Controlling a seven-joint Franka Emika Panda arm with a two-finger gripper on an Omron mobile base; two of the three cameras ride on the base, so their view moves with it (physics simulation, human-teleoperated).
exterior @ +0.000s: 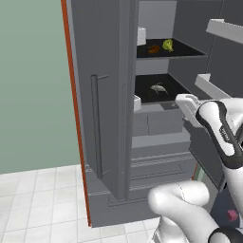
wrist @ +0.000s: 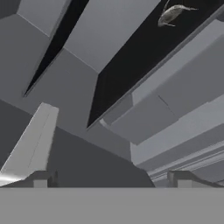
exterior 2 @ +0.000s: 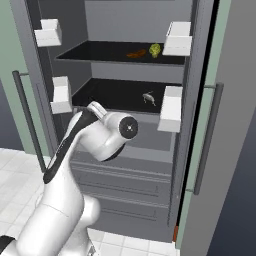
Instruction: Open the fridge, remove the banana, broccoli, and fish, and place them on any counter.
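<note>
Arm bends forward at the open fridge (exterior 2: 125,165), tool (wrist: 113,177) spread apart (holding nothing) just in front of the fish (wrist: 171,13) shelf.

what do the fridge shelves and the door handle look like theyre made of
The shelves look like glossy black glass or plastic: flat and dark with thin edges, the banana and broccoli resting on the upper one. The door handle looks like matte grey metal, a thin uniform bar with no shine, though painted plastic would look alike in this render.
</note>
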